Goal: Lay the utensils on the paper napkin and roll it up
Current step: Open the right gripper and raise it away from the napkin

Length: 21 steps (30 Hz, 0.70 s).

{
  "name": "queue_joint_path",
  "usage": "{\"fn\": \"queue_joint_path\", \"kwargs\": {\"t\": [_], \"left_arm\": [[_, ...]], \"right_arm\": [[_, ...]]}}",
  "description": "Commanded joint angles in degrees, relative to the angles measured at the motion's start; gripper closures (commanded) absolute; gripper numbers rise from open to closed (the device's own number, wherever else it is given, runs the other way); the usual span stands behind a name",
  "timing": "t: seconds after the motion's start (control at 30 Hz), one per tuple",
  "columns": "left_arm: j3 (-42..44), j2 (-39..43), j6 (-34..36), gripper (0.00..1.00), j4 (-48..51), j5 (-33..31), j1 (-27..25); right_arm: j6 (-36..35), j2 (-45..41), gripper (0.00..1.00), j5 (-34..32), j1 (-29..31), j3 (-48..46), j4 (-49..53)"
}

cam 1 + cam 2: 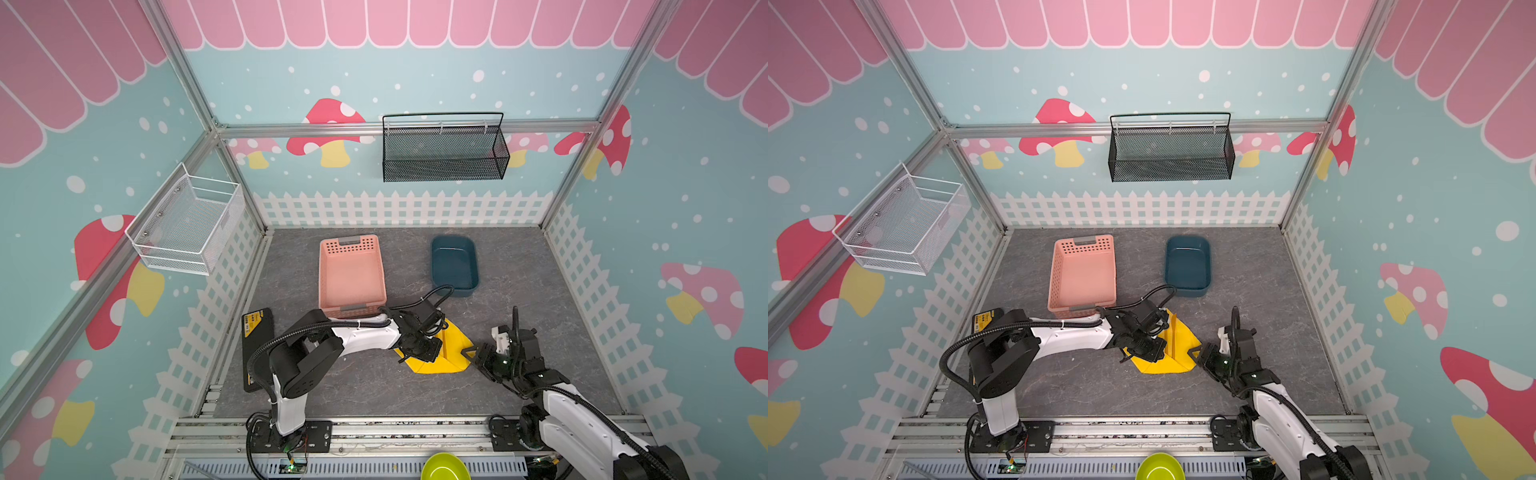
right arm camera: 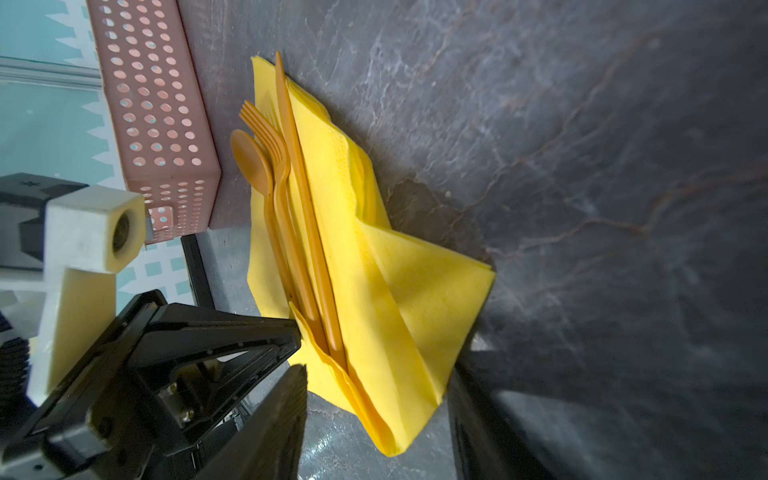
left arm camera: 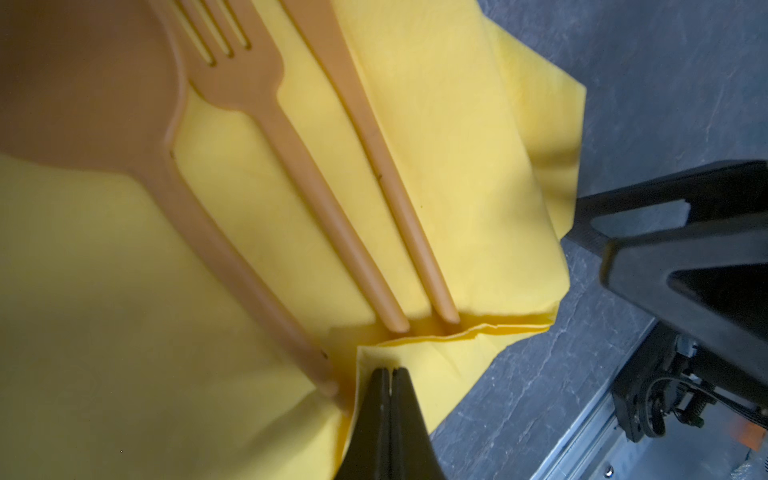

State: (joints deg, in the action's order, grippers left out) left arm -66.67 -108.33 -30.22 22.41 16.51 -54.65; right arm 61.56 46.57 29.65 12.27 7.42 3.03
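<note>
The yellow paper napkin (image 1: 455, 351) (image 1: 1181, 347) lies partly folded on the grey table in both top views. On it, side by side, rest the orange utensils: spoon (image 2: 251, 160), fork (image 2: 276, 149) and knife (image 2: 293, 141). One side of the napkin (image 2: 407, 291) is folded up beside the knife, and a flap covers the handle ends. My left gripper (image 3: 390, 372) is shut, its tips down on that flap (image 3: 415, 357) beside the spoon's handle (image 3: 249, 270). My right gripper (image 2: 378, 419) is open, with the napkin's near corner between its fingers (image 2: 282, 415).
A pink slotted basket (image 1: 351, 276) stands just behind the napkin, and a dark blue tub (image 1: 454, 266) sits to its right. A black flat device (image 1: 255, 345) lies at the left edge. A green bowl (image 1: 444, 467) sits beyond the front rail. Wire baskets hang on the walls.
</note>
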Motion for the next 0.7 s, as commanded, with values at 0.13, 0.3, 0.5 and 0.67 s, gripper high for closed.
{"fn": "queue_joint_path", "kwargs": {"t": [0.13, 0.3, 0.5, 0.67], "left_arm": [[-0.77, -0.91, -0.37, 0.98, -0.47, 0.19, 0.16], [-0.71, -0.91, -0.37, 0.98, -0.53, 0.11, 0.17], [-0.65, -0.91, -0.37, 0.98, -0.46, 0.1, 0.17], [-0.65, -0.79, -0.37, 0.98, -0.51, 0.05, 0.21]], "right_arm": [[2.87, -3.82, 0.51, 0.76, -1.77, -1.51, -1.57], [2.46, -5.06, 0.61, 0.75, -2.34, -1.62, -1.6], [1.14, -4.75, 0.71, 0.2, -2.81, -1.44, -1.6], [-0.61, -2.36, 0.72, -0.47, -3.04, -0.83, -1.44]]}}
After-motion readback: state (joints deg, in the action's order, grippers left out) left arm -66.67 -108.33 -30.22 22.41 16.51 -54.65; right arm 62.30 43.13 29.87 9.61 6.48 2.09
